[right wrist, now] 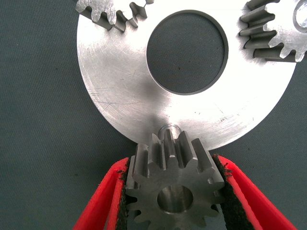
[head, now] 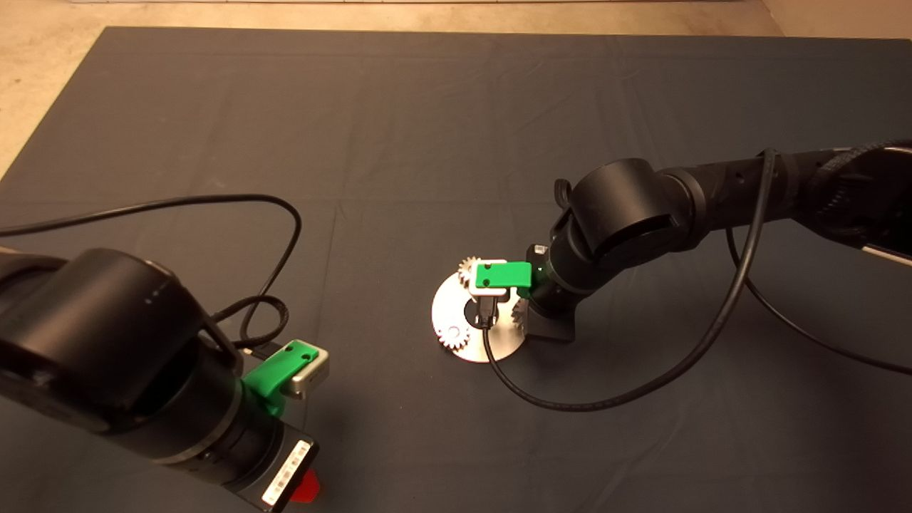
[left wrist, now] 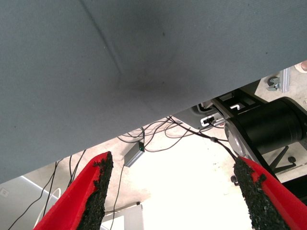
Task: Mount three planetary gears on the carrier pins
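The round shiny plate (right wrist: 120,81) with a central hole lies mid-mat and also shows in the head view (head: 470,348). Two planetary gears (right wrist: 112,12) (right wrist: 280,28) sit on it at its rim; in the head view they are at the far (head: 468,269) and near-left (head: 451,336) sides. My right gripper (right wrist: 173,163) is shut on the third gear (right wrist: 172,187), held flat at the plate's right edge. One bare carrier pin (right wrist: 169,128) stands just beyond that gear's teeth. My left gripper (left wrist: 175,191) is open and empty, parked at the mat's lower left.
The right arm (head: 627,206) reaches in over the plate, and its black cable (head: 641,385) loops across the mat in front. Another cable (head: 278,235) loops by the left arm (head: 107,342). Past the mat's edge the left wrist view shows floor, cables and a black stand (left wrist: 268,129).
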`<action>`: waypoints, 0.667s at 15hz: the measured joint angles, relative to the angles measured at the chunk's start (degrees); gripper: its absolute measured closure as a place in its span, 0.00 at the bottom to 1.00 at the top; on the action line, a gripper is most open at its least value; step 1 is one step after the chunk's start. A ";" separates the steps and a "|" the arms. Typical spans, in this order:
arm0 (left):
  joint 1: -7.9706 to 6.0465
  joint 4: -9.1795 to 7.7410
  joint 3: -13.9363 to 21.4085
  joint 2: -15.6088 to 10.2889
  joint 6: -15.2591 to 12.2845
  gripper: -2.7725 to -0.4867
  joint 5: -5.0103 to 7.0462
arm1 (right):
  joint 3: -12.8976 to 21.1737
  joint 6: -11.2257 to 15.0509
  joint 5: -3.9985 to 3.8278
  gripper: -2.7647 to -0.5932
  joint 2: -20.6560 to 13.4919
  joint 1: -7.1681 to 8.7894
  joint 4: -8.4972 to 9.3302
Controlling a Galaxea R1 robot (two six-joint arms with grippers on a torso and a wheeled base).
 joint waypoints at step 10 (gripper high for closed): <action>0.00 -0.02 1.35 -0.95 0.00 0.44 0.00 | 0.00 -0.44 0.00 0.77 0.11 -1.25 -1.15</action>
